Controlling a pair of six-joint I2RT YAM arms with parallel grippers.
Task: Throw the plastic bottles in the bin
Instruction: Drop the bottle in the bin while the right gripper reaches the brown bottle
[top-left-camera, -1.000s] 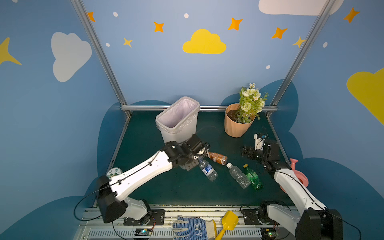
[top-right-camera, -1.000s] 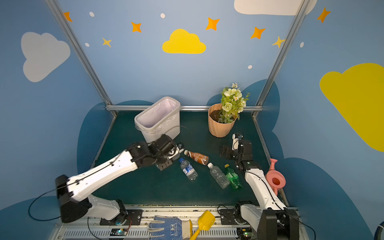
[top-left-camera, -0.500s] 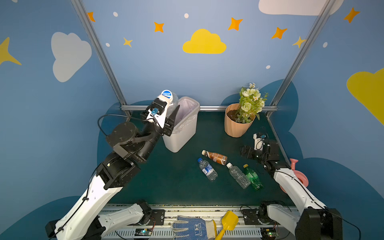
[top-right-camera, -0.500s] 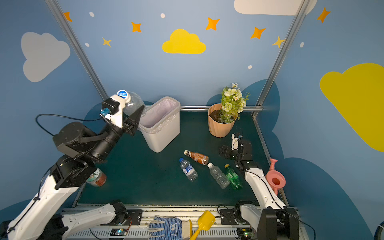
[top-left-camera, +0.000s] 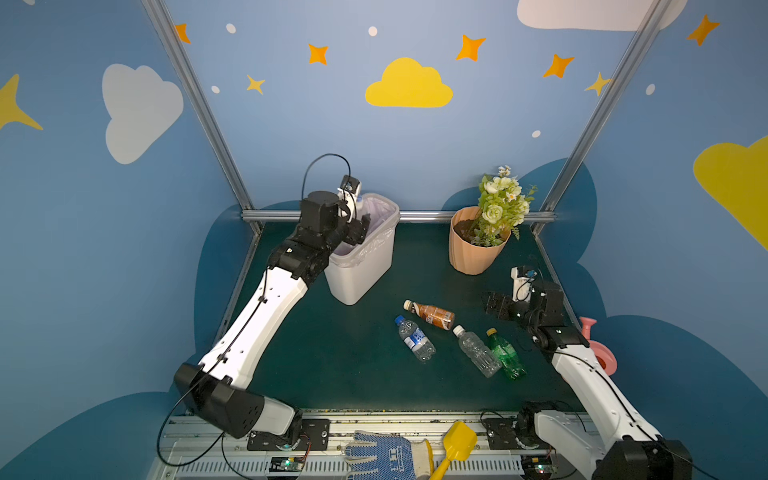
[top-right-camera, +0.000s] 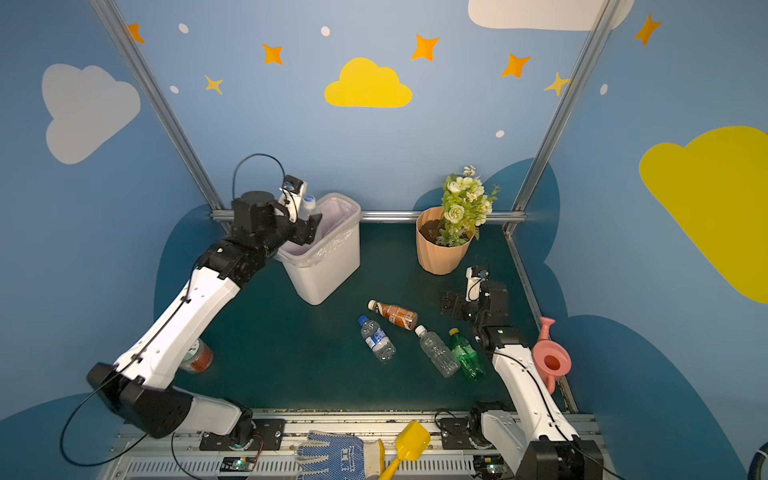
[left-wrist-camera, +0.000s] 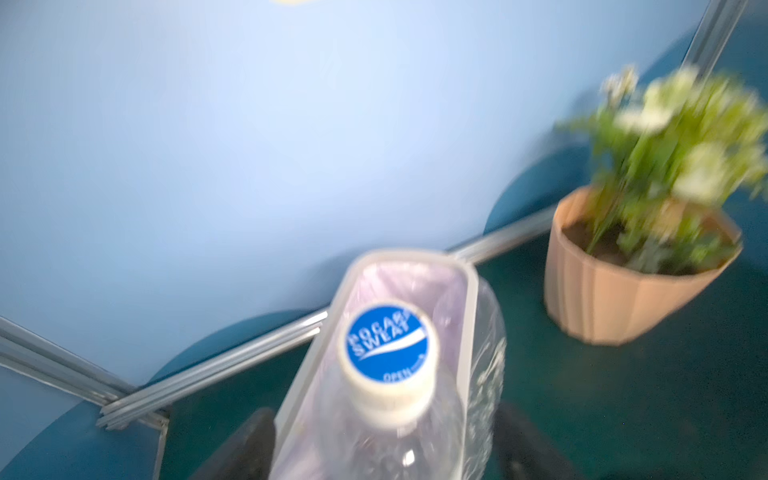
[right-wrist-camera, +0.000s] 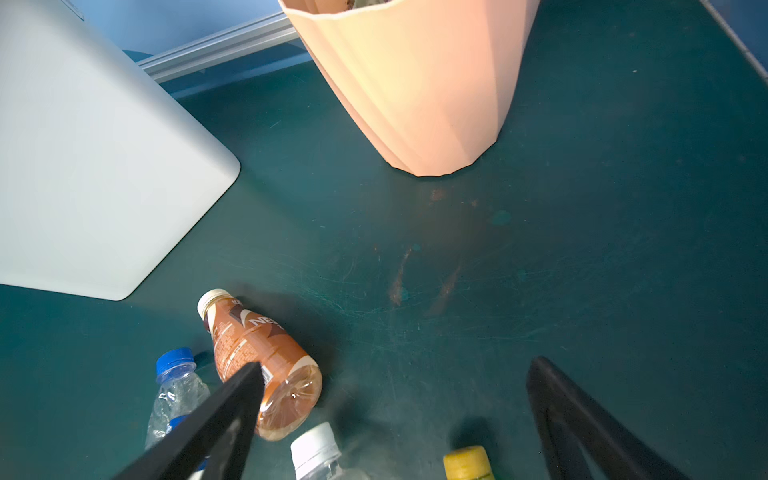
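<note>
**Over the bin: a clear bottle between wide left fingers**

At the back left of your green table (top-left-camera: 332, 374), the left gripper (left-wrist-camera: 382, 413) hangs over the left rim of the white, bag-lined bin (top-left-camera: 365, 266). Its fingers (left-wrist-camera: 257, 436) stand wide on either side of a clear bottle (left-wrist-camera: 388, 353). The wrist view is blurred, but a gap shows beside each finger. The bottle's blue-and-white cap faces the wrist camera, with the bin's open mouth behind it.

Your right gripper (right-wrist-camera: 395, 365) sits low on the right, jaws wide and empty, near the brown-labelled bottle (top-left-camera: 432, 315). Four bottles lie on their sides in front of the bin:
- that brown one
- a blue-capped clear bottle (top-left-camera: 415, 340)
- a white-capped clear bottle (top-left-camera: 477, 352)
- a green bottle (top-left-camera: 505, 354) with a yellow cap, just beside the white-capped one

A peach flowerpot (top-left-camera: 473, 253) stands behind them.
</note>
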